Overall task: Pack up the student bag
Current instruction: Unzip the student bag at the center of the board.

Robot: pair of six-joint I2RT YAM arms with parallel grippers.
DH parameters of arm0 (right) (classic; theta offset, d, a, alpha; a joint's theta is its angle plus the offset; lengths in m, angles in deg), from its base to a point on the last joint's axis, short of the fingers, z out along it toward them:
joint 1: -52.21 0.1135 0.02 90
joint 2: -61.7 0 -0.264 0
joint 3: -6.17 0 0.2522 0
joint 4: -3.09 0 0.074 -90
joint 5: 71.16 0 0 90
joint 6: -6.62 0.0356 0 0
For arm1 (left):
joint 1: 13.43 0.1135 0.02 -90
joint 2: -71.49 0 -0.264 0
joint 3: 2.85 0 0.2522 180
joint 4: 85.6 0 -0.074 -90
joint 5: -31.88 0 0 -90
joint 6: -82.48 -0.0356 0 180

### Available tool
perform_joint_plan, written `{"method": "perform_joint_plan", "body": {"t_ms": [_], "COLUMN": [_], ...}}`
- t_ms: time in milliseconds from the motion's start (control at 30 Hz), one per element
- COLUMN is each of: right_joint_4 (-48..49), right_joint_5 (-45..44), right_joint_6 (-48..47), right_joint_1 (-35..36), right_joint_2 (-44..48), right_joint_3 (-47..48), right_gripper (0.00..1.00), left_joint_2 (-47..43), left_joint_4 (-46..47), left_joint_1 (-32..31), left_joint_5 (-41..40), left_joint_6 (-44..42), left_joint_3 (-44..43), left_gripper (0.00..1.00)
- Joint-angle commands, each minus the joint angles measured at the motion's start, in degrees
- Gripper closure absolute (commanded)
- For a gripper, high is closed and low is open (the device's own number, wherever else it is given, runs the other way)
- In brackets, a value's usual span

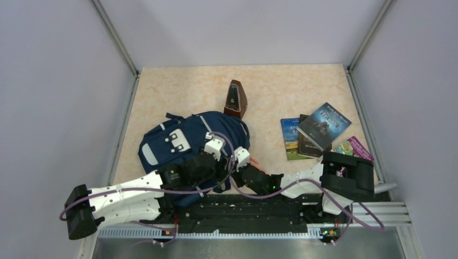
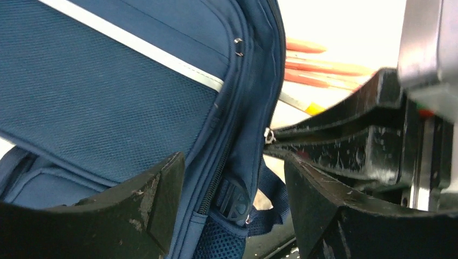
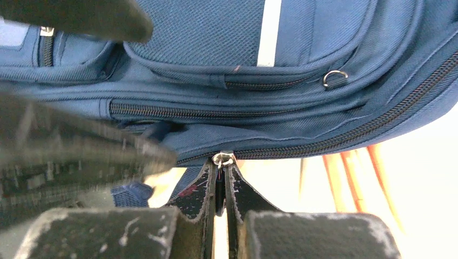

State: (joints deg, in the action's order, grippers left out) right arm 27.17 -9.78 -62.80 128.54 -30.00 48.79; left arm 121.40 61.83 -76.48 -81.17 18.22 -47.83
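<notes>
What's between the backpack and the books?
Bare table in the top view between backpack and books. Pencils lie just off the backpack's near right edge, seen in the wrist views.

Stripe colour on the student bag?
Light grey stripe on the navy student bag; clearest in right wrist view.

Left arm (image 1: 124,197) and right arm (image 1: 302,183) reach inward, wrists close together; left gripper (image 2: 232,178) has its jaws wide apart; right gripper (image 3: 220,170) is pinched tight, seemingly on a zip pull (image 3: 222,159).
</notes>
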Motion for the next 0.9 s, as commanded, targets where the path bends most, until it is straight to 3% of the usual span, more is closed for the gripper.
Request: {"method": "perform_joint_plan", "body": {"t_ms": [0,333,533,700,867], "right_joint_4": [-5.71,-11.43,-10.82,-11.94,-12.91], "right_joint_5": [5.00,6.28,8.02,7.13,6.63], "right_joint_6": [-0.97,0.03,1.35,1.45,2.76], "right_joint_1": [-4.06,-6.39,-7.29,-7.74,-10.16], "right_joint_2": [5.31,9.05,11.52,13.45,15.14], "right_joint_3": [0.91,1.37,0.30,0.11,-0.58], "right_gripper": [1.00,1.00,1.00,1.00,1.00], "left_joint_2": [4.74,13.71,16.58,19.46,21.22], "left_joint_4": [3.94,6.34,9.09,9.40,9.40], "left_joint_1": [-0.08,-0.06,-0.06,-0.06,-0.13], "left_joint_5": [5.75,5.99,3.92,1.16,1.26], "left_joint_6": [-5.05,-7.10,-5.84,-4.04,-3.04], "left_joint_3": [-0.93,-3.20,-2.76,-2.88,-2.79], "left_gripper": [0.27,0.27,0.32,0.45,0.68]}}
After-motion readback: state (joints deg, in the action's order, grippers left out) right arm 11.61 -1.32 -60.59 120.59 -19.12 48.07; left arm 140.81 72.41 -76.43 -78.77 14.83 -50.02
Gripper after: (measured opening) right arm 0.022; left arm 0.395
